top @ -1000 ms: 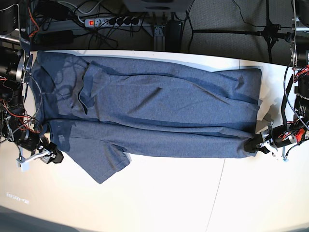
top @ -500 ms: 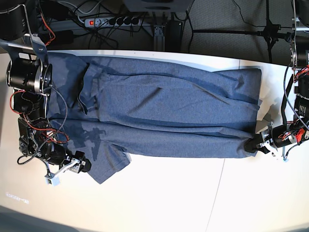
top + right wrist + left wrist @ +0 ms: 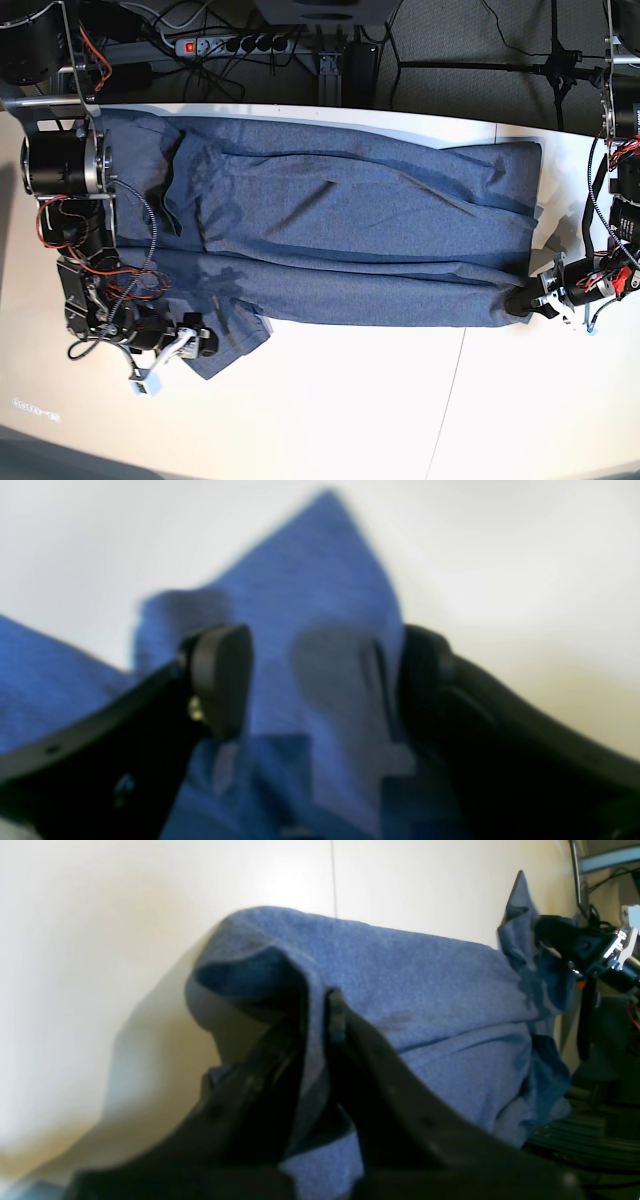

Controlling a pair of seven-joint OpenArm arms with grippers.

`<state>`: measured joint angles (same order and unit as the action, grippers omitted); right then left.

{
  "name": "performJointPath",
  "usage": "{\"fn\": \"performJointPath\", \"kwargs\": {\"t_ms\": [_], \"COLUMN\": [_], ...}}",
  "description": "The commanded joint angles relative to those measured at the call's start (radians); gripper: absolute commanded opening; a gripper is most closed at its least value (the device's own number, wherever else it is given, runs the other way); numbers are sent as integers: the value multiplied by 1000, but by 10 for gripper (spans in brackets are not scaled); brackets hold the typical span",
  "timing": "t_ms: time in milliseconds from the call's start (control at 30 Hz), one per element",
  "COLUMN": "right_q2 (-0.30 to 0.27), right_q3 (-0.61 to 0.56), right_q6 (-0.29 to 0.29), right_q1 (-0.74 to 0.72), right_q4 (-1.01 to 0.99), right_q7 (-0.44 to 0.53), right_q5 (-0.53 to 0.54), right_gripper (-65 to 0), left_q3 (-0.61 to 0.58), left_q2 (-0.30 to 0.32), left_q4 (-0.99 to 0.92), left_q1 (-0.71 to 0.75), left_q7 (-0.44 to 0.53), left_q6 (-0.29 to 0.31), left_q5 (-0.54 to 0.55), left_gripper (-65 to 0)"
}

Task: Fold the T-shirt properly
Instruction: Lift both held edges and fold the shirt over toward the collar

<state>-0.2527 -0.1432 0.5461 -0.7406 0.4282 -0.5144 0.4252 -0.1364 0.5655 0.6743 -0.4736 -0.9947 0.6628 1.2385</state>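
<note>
Blue-grey T-shirt (image 3: 350, 240) hem clamped in left jaws; right jaws apart astride sleeve, base- and wrist-visible.

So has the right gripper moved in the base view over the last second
Yes. The right gripper has travelled toward the table's middle and near edge, now open over the dark blue-grey cotton T-shirt's sleeve.

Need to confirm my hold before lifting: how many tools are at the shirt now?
2. The left tool is shut on the T-shirt at its near hem corner; the right tool is open around the near sleeve.
</note>
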Motion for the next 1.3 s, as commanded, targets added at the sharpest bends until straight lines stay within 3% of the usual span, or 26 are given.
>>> {"fn": "performJointPath", "kwargs": {"t_ms": [0,300,333,400,500,533,733,1000,1267], "right_q2": [10,24,22,15,6,3,0,-11,-74], "right_q3": [-12,-16,-16,-16,-16,-16,-16,-16,-16], "right_q6": [27,27,27,26,26,26,26,27,27], "right_q1": [-4,-4,-4,-4,-4,-3,-4,-3,41], "right_q4": [-3,-3,-3,-3,-3,-3,-3,60,204], "right_q7": [-65,-48,-37,-10,35,59,122,129,129], "right_q5": [-18,-85,-90,-105,-143,-162,-293,-253,-242], "right_gripper": [-207,-209,-234,-367,-623,-650,-650,-650,-650], "left_q3": [5,5,5,5,5,5,5,5,5], "left_q2": [20,19,19,19,19,19,19,19,19], "left_q4": [15,15,15,15,15,15,15,43,127], "left_q1": [-26,-28,-28,-28,-28,-28,-31,-44,-39], "left_q7": [10,11,11,11,11,16,61,67,153], "left_q6": [35,35,35,35,35,35,35,35,35], "left_q5": [23,23,24,27,26,25,17,10,-202], "left_gripper": [-650,-650,-650,-650,-650,-650,-650,-650,-650]}}
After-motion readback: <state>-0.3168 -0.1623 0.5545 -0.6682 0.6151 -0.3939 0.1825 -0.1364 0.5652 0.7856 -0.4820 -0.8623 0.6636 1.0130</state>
